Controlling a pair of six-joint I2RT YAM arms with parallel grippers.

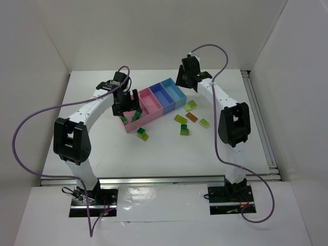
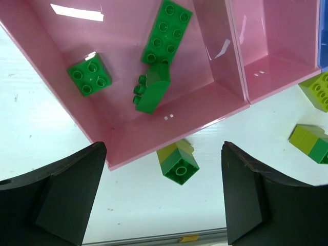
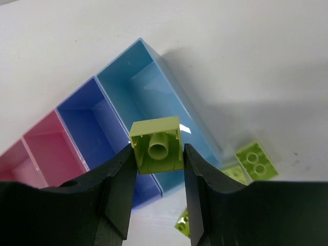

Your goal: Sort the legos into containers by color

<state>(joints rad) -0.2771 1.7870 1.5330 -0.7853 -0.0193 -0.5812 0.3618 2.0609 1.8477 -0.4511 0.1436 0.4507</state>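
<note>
Between the fingers of my right gripper [image 3: 156, 154], clamped on it, sits a yellow-green brick [image 3: 156, 134], underside toward me. Just beyond lies the light blue bin [image 3: 154, 92], long axis running away. My left gripper [image 2: 164, 195] hangs wide open, empty, over the large pink bin [image 2: 123, 123].

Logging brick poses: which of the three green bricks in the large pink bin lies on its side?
The tipped brick between the others, studs pointing sideways; the square brick and long brick sit studs up.

Bright, even light — soft shadows
</note>
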